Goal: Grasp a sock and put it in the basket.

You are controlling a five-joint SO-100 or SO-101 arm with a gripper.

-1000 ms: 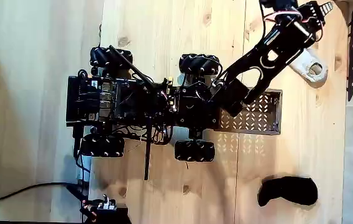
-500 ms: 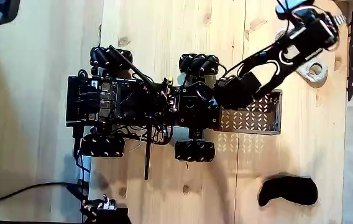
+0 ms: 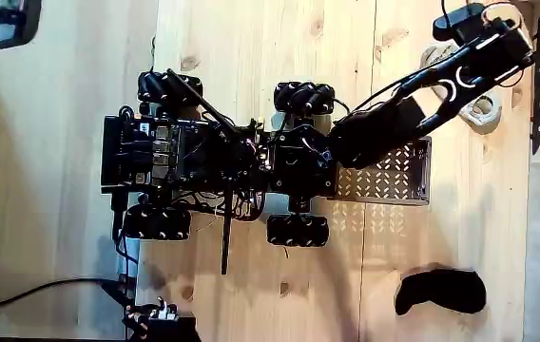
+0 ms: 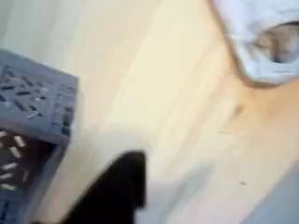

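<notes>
One white sock point(image 3: 479, 109), one black sock point(image 3: 441, 292), one basket point(image 3: 389, 171), one wheeled robot base point(image 3: 218, 161) with four wheels, all on the wooden counter point(image 3: 251, 47). In the fixed view the arm point(image 3: 422, 95) stretches from the base at centre up to the upper right of the frame, nearly straight, with the gripper point(image 3: 517, 43) end over the white sock; cannot tell whether the gripper is open or closed, fingertips not resolved. The white sock lies in the upper right, mostly hidden under the arm, cuff hole peeking out below it, just above-right of the basket and outside it. The basket sits at right-centre against the front of the base, its left part under the arm. The black sock is at lower right, well apart from both. In the wrist view, blurred: white sock point(image 4: 262, 37) with cuff hole at upper right, basket corner point(image 4: 37, 112) at left, a dark shape at bottom centre, maybe a gripper finger. Versus a second ago: the arm has swung rightward and extended further, now covering more of the white sock; both socks and the basket have not moved.
</notes>
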